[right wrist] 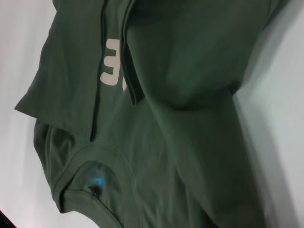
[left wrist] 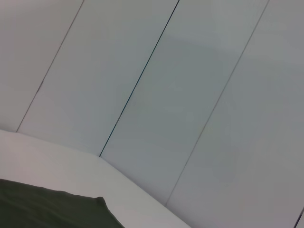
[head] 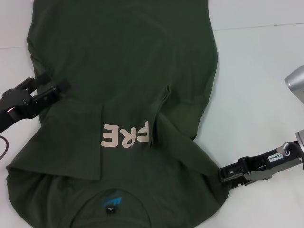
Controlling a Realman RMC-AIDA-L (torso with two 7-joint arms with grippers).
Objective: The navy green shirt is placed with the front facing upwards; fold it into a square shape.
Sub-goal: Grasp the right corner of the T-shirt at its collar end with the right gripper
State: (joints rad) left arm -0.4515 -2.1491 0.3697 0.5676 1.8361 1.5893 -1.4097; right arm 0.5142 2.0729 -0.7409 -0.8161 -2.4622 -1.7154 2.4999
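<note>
The dark green shirt (head: 128, 90) lies on the white table (head: 261, 85), and it fills most of the middle of the head view, with its collar end toward the robot and its body running away from it. The pale letters "FRE" (head: 125, 134) show on the chest, upside down from the robot's side, and just nearer than them sits the small blue neck label (head: 110, 201) inside the collar. Both sleeves seem already folded in over the chest, so flaps of cloth lie beside the letters. The left gripper (head: 61, 86) is at the left edge of the shirt, farther from the robot than the letters, and its black fingers (head: 47, 78) are wide open, well above the cloth edge; it is not pinching the fabric there. The right gripper (head: 222, 175) touches the right edge of the shirt, closer to the robot than the letters; whether its fingers are apart or together, I cannot tell. The right wrist view shows the collar and the letters from close.
</note>
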